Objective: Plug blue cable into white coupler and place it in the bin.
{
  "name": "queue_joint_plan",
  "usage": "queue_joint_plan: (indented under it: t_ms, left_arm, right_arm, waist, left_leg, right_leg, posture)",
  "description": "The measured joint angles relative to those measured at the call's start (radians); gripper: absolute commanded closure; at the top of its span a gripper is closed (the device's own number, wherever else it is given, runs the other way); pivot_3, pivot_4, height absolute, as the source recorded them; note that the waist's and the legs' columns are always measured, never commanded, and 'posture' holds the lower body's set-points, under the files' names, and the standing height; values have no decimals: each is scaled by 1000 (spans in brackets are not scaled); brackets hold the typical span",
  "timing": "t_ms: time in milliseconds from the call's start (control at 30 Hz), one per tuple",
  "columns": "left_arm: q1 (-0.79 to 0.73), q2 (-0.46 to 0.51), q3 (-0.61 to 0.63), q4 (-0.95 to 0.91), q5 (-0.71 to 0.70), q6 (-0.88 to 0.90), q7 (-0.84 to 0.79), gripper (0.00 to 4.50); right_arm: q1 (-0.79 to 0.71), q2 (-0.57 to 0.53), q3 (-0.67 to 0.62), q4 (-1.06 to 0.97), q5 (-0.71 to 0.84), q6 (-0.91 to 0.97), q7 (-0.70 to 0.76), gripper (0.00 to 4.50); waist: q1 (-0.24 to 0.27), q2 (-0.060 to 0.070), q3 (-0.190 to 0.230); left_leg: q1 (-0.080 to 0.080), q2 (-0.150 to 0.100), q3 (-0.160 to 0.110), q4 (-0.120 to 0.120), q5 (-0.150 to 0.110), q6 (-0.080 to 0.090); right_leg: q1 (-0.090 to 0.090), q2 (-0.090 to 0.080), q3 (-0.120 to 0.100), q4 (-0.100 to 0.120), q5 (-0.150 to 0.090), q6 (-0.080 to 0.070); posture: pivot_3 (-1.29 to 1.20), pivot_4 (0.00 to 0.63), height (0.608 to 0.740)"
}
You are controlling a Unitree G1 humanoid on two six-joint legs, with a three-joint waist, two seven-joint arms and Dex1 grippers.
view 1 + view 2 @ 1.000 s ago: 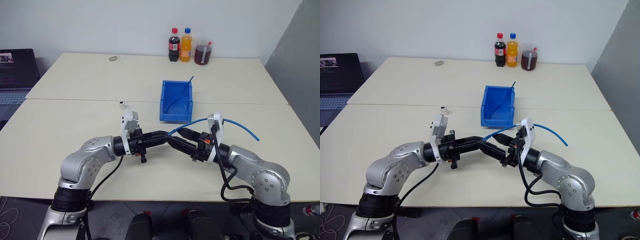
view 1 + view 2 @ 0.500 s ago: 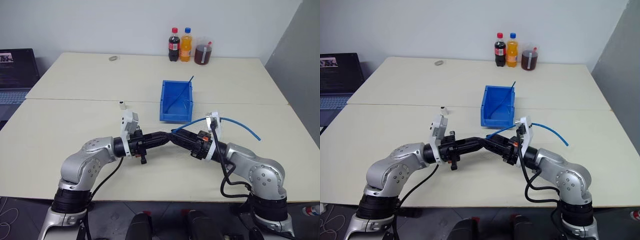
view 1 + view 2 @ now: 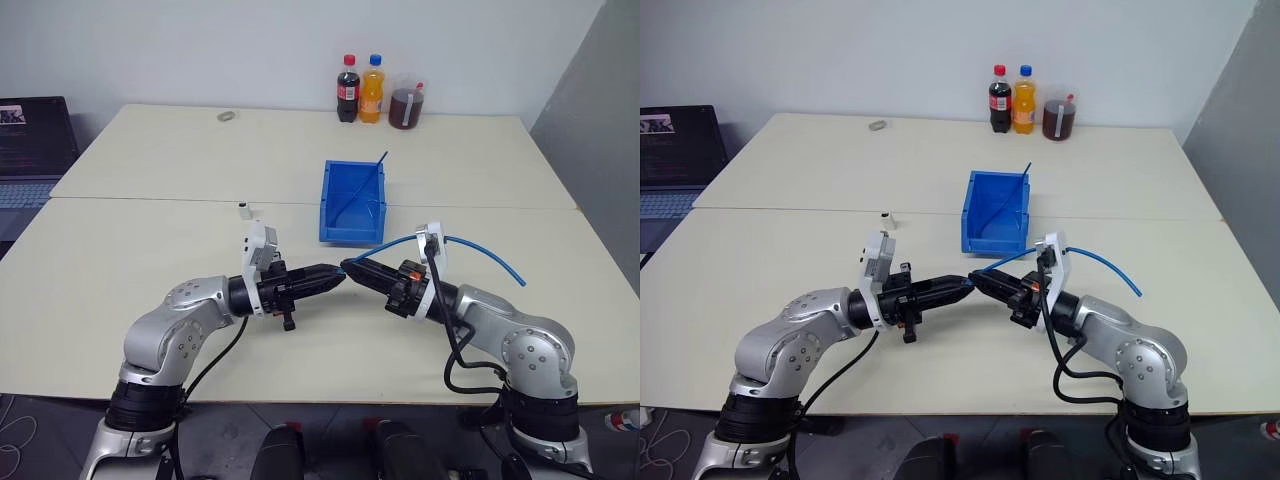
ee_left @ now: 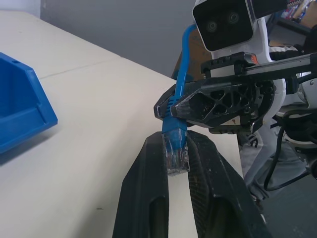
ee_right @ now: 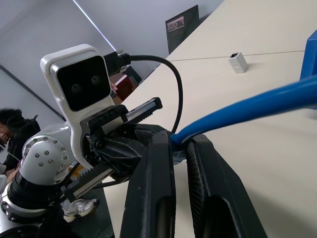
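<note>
In front of the bin (image 3: 352,204), both grippers pinch the blue cable (image 4: 174,145) tip-to-tip; the white coupler (image 3: 243,209) lies beyond, nearer the left gripper (image 3: 338,277) than the right gripper (image 3: 350,267).

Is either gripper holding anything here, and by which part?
Both hold the blue cable: the left gripper pinches its clear plug, and the right gripper clamps the blue boot just behind the plug.

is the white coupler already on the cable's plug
No, the white coupler stands alone on the table, apart from the blue cable, whose plug end is bare.
</note>
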State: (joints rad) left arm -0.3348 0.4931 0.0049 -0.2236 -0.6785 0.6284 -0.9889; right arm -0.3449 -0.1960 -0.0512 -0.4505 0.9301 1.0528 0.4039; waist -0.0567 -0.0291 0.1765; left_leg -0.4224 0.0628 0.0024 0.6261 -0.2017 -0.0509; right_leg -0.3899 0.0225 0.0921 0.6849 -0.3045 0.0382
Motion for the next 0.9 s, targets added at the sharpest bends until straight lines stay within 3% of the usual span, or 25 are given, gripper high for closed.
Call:
queue_joint_plan:
  t_ms: [67, 133, 533, 700, 900]
  left_arm:
    - [0, -6, -1, 1, 12, -16, -2, 4253]
    - [0, -5, -4, 4, 20, -26, -6, 3542]
    - [72, 110, -17, 27, 51, -37, -71, 1136]
    - [170, 174, 26, 39, 68, -31, -61, 91]
    - [215, 154, 71, 58, 195, -141, 90, 0]
  right_arm:
    - [-3, -1, 0, 0, 0, -2, 0, 4440]
    - [-4, -2, 0, 0, 0, -2, 0, 4441]
    - [-4, -15, 51, 0, 0, -12, 12, 4446]
    - [-6, -30, 74, 0, -23, -50, 25, 4446]
    - [-6, -33, 83, 7, -45, -79, 31, 4446]
  waist:
    - [0, 0, 0]
    - [0, 0, 0]
    - [0, 0, 0]
    - [-3, 0, 0]
    - [2, 0, 0]
  left_leg:
    - [0, 0, 0, 0, 0, 0]
    - [-1, 0, 0, -1, 0, 0]
    - [-2, 0, 0, -1, 0, 0]
    - [-3, 1, 0, -2, 0, 0]
    - [-4, 0, 0, -2, 0, 0]
  right_leg:
    - [0, 0, 0, -1, 0, 0]
    - [0, 0, 0, -2, 0, 0]
    - [-1, 0, 0, -3, 0, 0]
    - [-3, 0, 0, -3, 0, 0]
    - [-3, -2, 0, -3, 0, 0]
  posture:
    - [0, 150, 740]
    - [0, 150, 740]
    - [0, 150, 740]
    - [0, 150, 740]
    - [0, 150, 740]
